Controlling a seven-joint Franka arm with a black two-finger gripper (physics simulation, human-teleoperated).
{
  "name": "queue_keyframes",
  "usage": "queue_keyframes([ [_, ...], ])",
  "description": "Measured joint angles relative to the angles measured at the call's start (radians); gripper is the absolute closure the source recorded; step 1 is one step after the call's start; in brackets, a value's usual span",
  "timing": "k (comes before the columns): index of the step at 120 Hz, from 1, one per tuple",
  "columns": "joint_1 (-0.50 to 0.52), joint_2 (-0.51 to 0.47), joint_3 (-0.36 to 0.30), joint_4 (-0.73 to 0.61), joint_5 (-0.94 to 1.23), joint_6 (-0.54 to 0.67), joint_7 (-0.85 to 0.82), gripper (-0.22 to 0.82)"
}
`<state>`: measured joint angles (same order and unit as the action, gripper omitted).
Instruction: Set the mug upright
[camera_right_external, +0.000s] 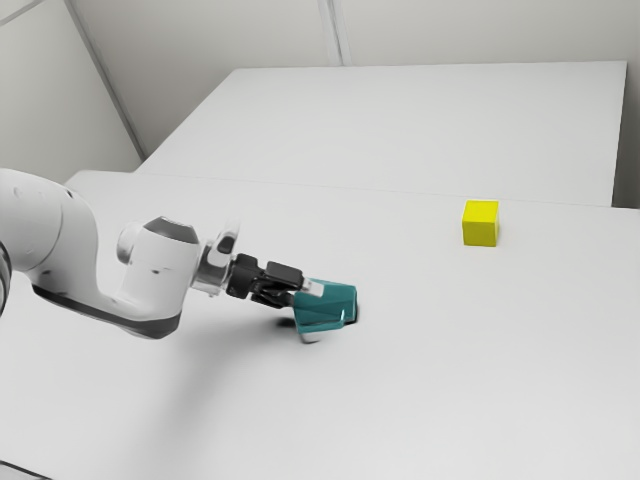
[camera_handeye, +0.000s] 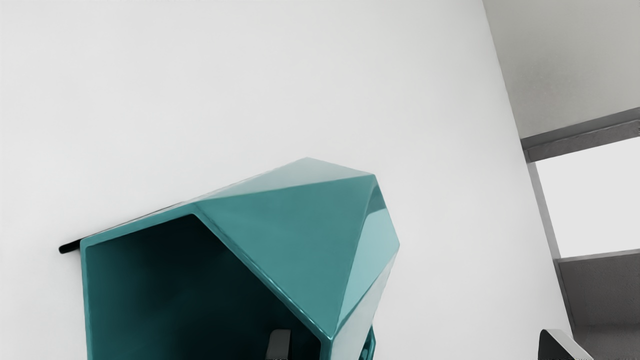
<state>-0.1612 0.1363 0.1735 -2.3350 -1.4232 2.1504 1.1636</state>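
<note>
one teal mug (camera_right_external: 328, 304), faceted, lay tipped on its side on the white table (camera_right_external: 450, 370), its mouth toward the gripper (camera_right_external: 306, 292) and its base toward the exterior view's right; one black two-finger gripper, at the mug's mouth end, jaws standing wide apart, nothing clamped between them: in the wrist view one finger (camera_handeye: 279, 345) showed against the dark mouth, the other outside the mug, apart from its wall, contact of the first with the mug not determinable; one yellow cube (camera_right_external: 480, 224), on the table, well apart from the mug
</note>
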Motion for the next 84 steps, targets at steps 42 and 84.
queue_keyframes([
  [42, -0.009, 0.000, -0.002, 0.000, -0.009, 0.001, 0.026, 0.27],
  [84, -0.016, -0.003, -0.003, 0.002, -0.022, 0.001, 0.040, 0.58],
])
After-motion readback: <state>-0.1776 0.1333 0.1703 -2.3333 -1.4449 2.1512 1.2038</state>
